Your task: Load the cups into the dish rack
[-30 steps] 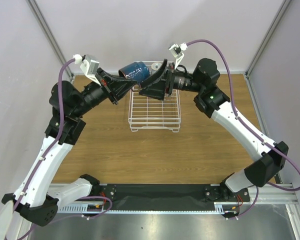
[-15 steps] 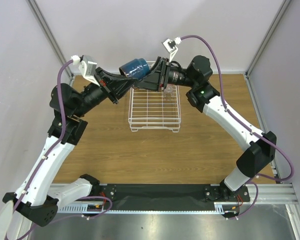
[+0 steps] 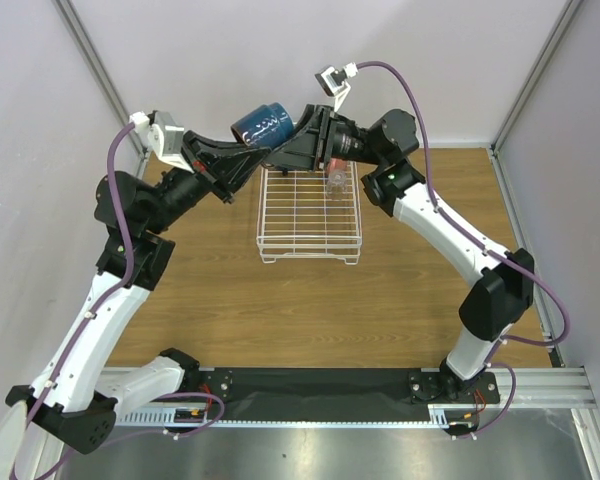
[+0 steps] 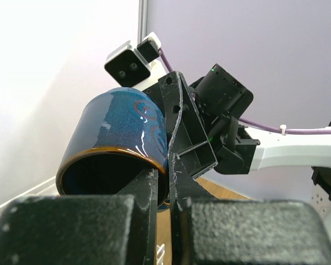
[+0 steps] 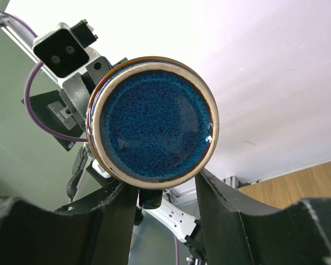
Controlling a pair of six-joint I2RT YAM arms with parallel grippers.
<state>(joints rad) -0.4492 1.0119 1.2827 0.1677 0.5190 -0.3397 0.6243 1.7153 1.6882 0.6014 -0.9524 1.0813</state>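
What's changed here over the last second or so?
The left gripper shifted the navy mug slightly toward the far wall. The right gripper swung left, closing in on the mug's base and uncovering a clear glass in the rack. The left gripper still holds the mug; the rack stayed put.

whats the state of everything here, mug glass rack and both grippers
navy mug: held in the air, on its side, over the rack's far edge
left gripper: shut on the mug's rim
right gripper: fingers part open at the lower edge of the mug's base, grip unclear
glass: standing in the rack, far right part
rack: on the table, glass inside
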